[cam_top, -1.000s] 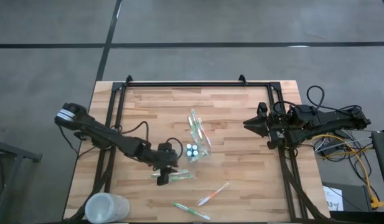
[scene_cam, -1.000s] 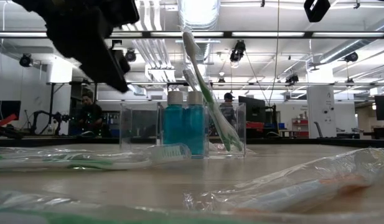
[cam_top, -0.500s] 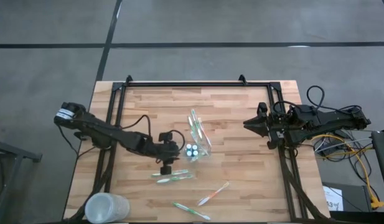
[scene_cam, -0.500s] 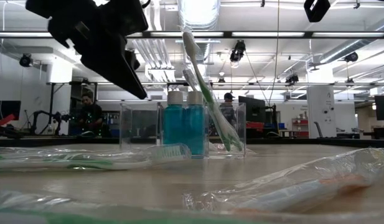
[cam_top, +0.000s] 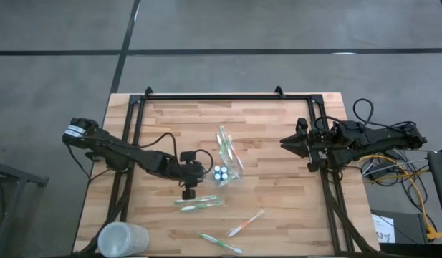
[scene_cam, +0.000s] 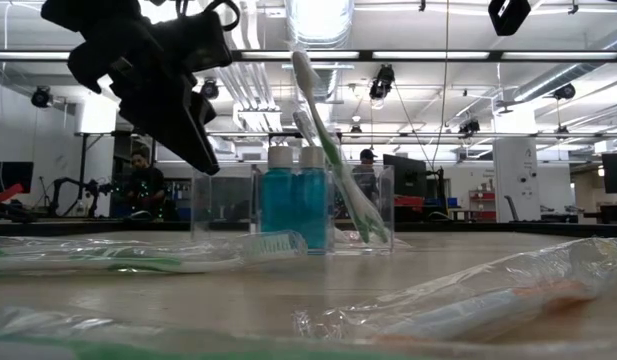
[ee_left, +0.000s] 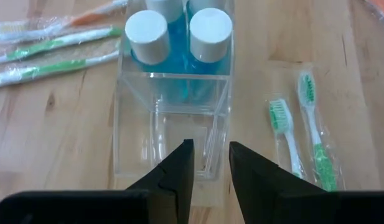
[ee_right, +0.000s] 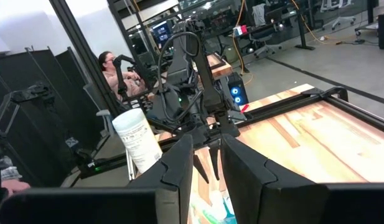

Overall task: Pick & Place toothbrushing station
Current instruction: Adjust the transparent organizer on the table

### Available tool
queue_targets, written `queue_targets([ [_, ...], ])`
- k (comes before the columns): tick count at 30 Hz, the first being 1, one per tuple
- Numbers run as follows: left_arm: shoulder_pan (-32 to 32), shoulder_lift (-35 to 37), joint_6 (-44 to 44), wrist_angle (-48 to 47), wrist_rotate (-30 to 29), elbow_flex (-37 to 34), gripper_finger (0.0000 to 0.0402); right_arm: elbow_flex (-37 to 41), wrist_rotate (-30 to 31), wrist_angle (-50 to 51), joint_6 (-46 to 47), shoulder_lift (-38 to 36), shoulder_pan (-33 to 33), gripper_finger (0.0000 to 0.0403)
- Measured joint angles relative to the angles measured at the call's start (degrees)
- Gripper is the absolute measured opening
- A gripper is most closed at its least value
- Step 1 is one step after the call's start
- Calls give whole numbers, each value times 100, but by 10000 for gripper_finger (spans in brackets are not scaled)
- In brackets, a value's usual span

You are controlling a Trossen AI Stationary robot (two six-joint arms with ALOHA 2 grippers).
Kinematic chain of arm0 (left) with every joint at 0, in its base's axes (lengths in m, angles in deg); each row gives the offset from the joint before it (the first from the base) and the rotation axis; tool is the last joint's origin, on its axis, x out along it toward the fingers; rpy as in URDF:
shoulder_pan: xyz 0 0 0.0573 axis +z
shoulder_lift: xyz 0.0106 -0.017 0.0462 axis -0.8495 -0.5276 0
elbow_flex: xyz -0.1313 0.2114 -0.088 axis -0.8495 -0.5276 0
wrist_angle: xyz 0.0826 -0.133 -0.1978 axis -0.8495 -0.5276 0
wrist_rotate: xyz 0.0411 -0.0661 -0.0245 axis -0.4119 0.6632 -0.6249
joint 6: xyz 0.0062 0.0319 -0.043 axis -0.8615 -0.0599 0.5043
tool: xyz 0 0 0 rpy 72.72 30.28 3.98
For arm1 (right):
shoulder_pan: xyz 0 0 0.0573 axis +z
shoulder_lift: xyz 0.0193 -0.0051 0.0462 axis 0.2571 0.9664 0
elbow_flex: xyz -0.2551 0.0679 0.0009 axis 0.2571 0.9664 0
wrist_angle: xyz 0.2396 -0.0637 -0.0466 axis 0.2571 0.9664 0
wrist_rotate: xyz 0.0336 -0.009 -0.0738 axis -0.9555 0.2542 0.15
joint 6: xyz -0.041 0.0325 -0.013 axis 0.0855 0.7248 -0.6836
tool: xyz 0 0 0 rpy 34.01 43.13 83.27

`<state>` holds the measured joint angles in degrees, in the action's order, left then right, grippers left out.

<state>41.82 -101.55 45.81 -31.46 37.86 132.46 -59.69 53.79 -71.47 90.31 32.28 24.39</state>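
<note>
The left gripper (cam_top: 190,192) has swung away from the wrapped brushes (cam_top: 199,204) it hung over a second ago and now hovers beside the holder (cam_top: 229,163), with that wrapped pair just off its tip on the near side. Its fingers (ee_left: 179,171) stand parted by a narrow gap with nothing between them, so it is released and empty, and the wrist view looks straight down past them into a vacant compartment of the holder. That reads as lining up on the holder rather than on a loose brush, though it carries nothing to drop in. The holder sits mid-table, just ahead of the gripper toward the table's middle; it is an upright clear box whose long side runs roughly from left to right. Four blue tubes (cam_top: 220,173) stand capped in its end nearest the gripper, and green-and-white brushes (scene_cam: 333,150) lean in the farther end, heads up and tilted. More wrapped brushes (cam_top: 246,223) lie flat toward the table's near edge. The right gripper (cam_top: 285,142) waits well apart at the right side, fingers a slit apart and empty.
</note>
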Motion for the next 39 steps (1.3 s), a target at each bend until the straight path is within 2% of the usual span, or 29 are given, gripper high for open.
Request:
queue_targets([
  [9, 2, 20, 592, -453, 177, 26, 108, 1, 1, 0, 0, 0, -2, 68],
  [17, 2, 59, 1065, -849, 358, 15, 108, 0, 0, 0, 0, -1, 0, 77],
  [31, 2, 303, 992, -963, 428, -11, 108, 0, 2, 0, 0, -2, 0, 68],
  [39, 2, 304, 787, -1122, 425, 145, 108, 1, 1, 0, 0, -2, -1, 77],
])
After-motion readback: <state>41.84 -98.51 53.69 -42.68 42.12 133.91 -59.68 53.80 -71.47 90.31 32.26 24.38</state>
